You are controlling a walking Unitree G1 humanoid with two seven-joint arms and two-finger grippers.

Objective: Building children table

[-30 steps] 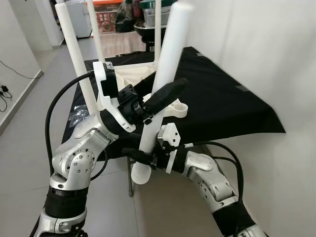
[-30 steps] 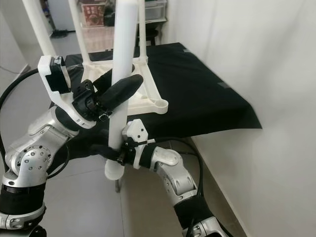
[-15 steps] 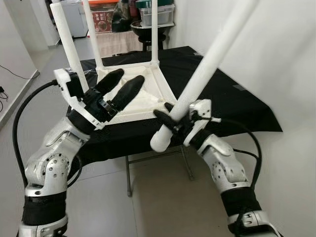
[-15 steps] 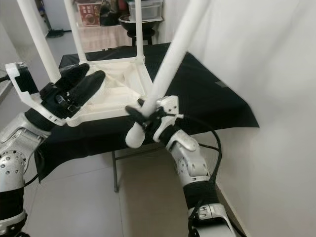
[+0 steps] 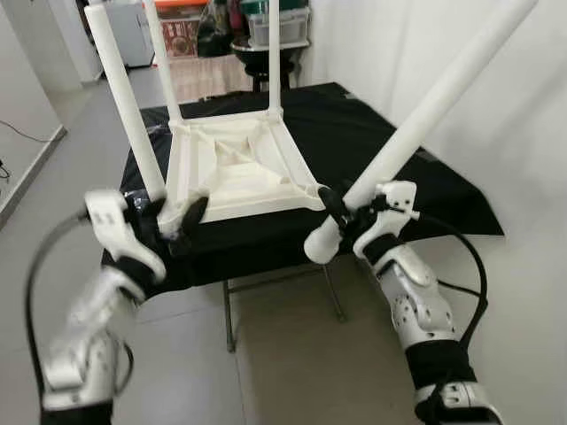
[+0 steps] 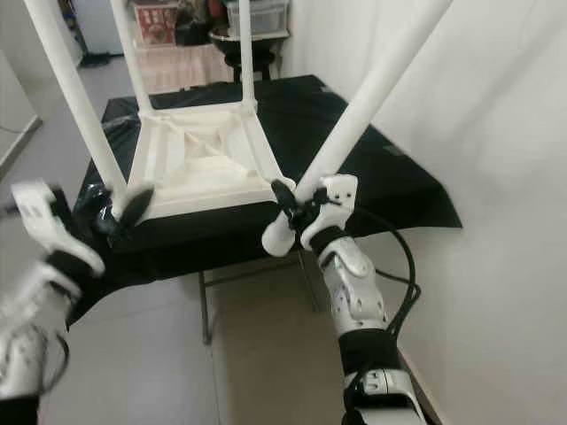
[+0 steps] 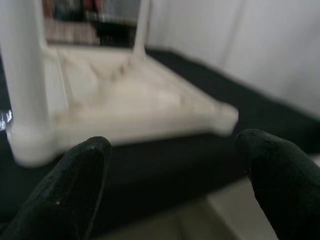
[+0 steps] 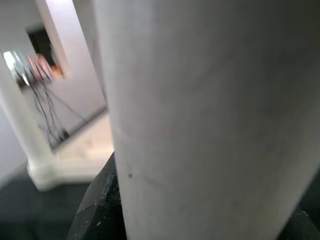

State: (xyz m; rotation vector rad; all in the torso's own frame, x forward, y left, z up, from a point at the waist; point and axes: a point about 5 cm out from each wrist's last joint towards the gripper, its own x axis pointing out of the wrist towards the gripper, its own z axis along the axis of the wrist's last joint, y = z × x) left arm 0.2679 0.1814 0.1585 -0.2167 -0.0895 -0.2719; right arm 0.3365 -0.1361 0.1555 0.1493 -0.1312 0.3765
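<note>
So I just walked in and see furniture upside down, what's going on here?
The robot is putting together a small white table, which lies upside down on a black-covered stand. Three legs already stand up from its corners. The right gripper is shut on the fourth leg, holding it tilted near the table's empty near-right corner, not yet fitted. The left gripper is open, near the table's near-left corner.

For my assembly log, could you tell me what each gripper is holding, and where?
The right gripper holds the loose white table leg near its lower end. The left gripper is open, holding nothing.
</note>
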